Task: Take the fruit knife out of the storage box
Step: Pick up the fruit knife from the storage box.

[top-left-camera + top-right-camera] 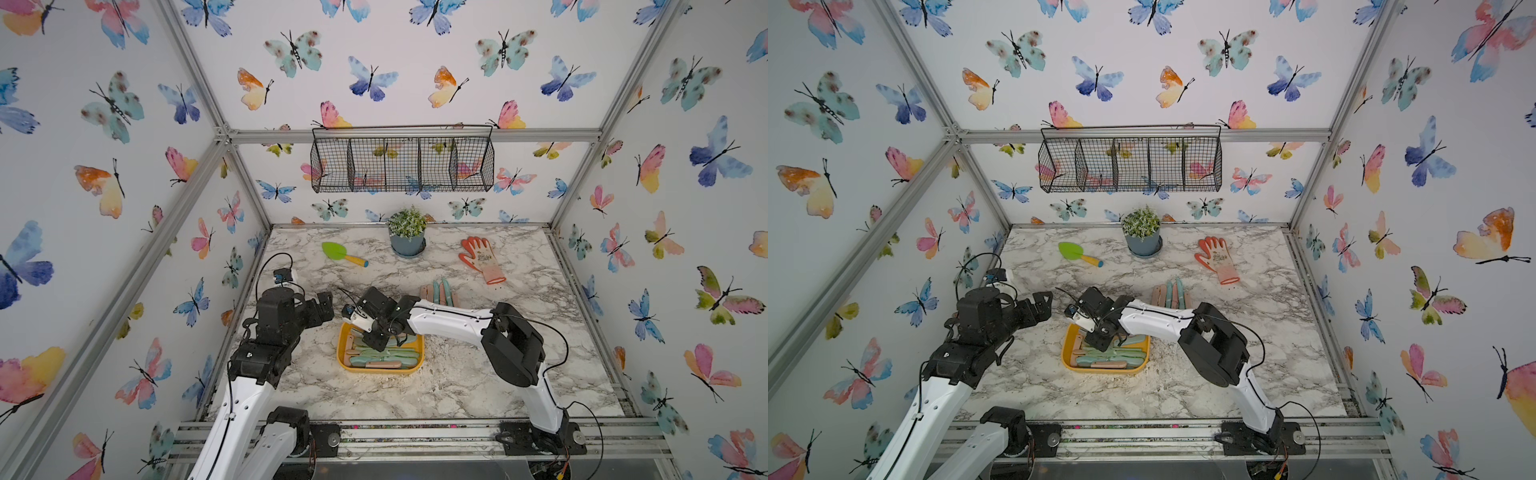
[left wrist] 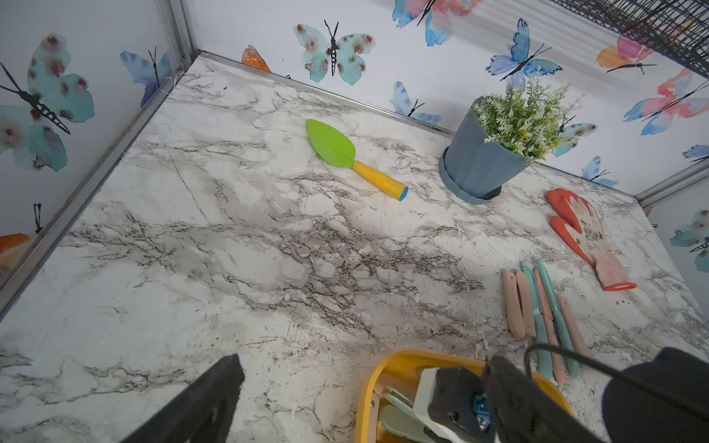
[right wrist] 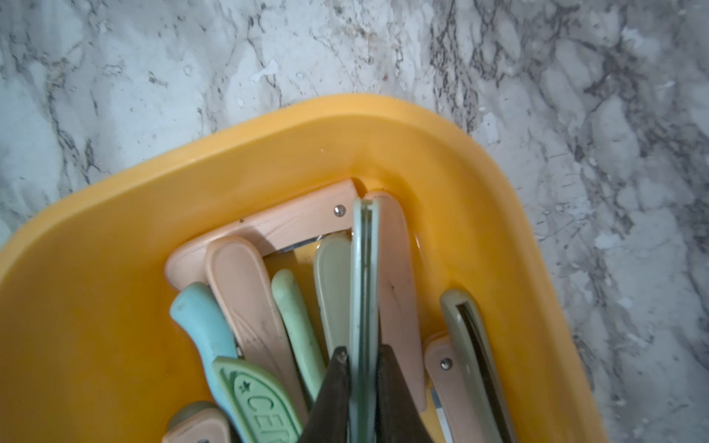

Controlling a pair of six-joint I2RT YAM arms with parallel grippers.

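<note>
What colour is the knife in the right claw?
Knife is pale green; clearest in right wrist view.

The right gripper [image 1: 376,341] hides the knives [image 1: 380,360] in the far half of the box [image 1: 341,353]; in the right wrist view the gripped knife [image 3: 363,268] is cut off by the edge.

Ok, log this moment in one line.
right claw: shut on green fruit knife | storage box: knife not out | left claw: open

Right arm [image 1: 449,322] stretched low, jaws pinched shut; left arm [image 1: 245,403] raised, jaws apart.
</note>
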